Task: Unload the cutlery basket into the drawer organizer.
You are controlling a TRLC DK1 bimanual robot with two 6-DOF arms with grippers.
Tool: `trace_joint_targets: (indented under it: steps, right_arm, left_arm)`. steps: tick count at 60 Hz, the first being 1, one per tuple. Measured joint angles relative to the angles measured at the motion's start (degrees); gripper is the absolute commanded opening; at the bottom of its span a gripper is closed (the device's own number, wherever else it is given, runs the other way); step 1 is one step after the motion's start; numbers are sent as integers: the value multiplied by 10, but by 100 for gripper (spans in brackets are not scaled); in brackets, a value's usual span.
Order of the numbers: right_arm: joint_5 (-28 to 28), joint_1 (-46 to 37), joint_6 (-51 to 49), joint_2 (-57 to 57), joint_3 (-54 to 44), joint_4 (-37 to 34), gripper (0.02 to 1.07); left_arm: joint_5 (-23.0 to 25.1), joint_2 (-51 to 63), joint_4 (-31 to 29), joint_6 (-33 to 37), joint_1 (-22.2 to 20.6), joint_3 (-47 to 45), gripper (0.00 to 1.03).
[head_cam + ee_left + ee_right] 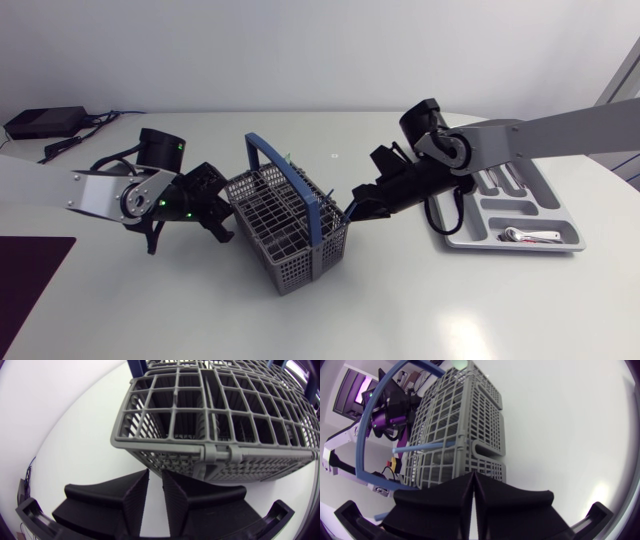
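Note:
The grey cutlery basket with a blue handle stands mid-table. A blue utensil handle shows inside it near its right wall; in the right wrist view a blue handle shows through the mesh. My left gripper sits low at the basket's left side; its fingers stand a narrow gap apart with only table between them, just short of the basket wall. My right gripper is at the basket's right corner, shut and empty. The grey drawer organizer lies at the right with white cutlery in its front slot.
A black box with cables sits at the back left. A dark mat lies at the left front edge. My left arm shows beyond the basket in the right wrist view.

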Motion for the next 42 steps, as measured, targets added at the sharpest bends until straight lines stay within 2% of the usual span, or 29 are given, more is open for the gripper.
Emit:
trace_joint_targets:
  steps: [23,31,42]
  right_arm:
    - [-3,17,-13,-89,-84,-19,8]
    - [19,32,-15,-115,-108,-17,8]
    - [77,18,-56,-204,-141,-16,10]
  left_arm:
    - [-3,105,-45,0,-30,152,21]
    - [-13,127,-54,0,-37,188,21]
    - [-15,115,-65,0,-34,186,21]
